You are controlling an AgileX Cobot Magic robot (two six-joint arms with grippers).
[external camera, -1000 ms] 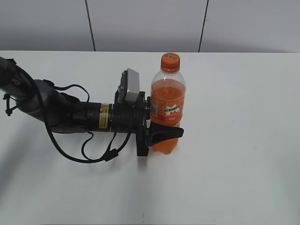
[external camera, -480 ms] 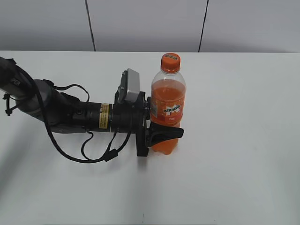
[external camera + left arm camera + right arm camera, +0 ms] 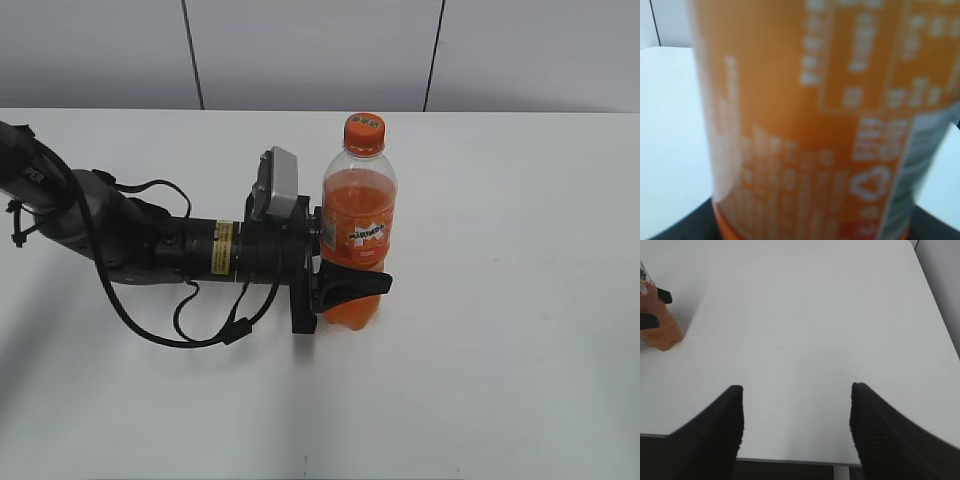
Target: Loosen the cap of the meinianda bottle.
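Observation:
The meinianda bottle [image 3: 358, 210] stands upright on the white table [image 3: 500, 360], its orange cap [image 3: 364, 131] on top with nothing touching it. My left gripper [image 3: 365, 276] reaches in from the left and is shut on the bottle's lower body; one black finger [image 3: 352, 284] crosses the front. The left wrist view is filled by the blurred orange label [image 3: 805, 125]. My right gripper [image 3: 797, 390] is open and empty above the table's near edge, far to the right of the bottle base [image 3: 660, 335].
The left arm with its looping cables [image 3: 150, 250] lies low over the table's left side. A grey panelled wall [image 3: 320, 50] stands behind the table. The table's front edge [image 3: 790, 459] shows under the right gripper.

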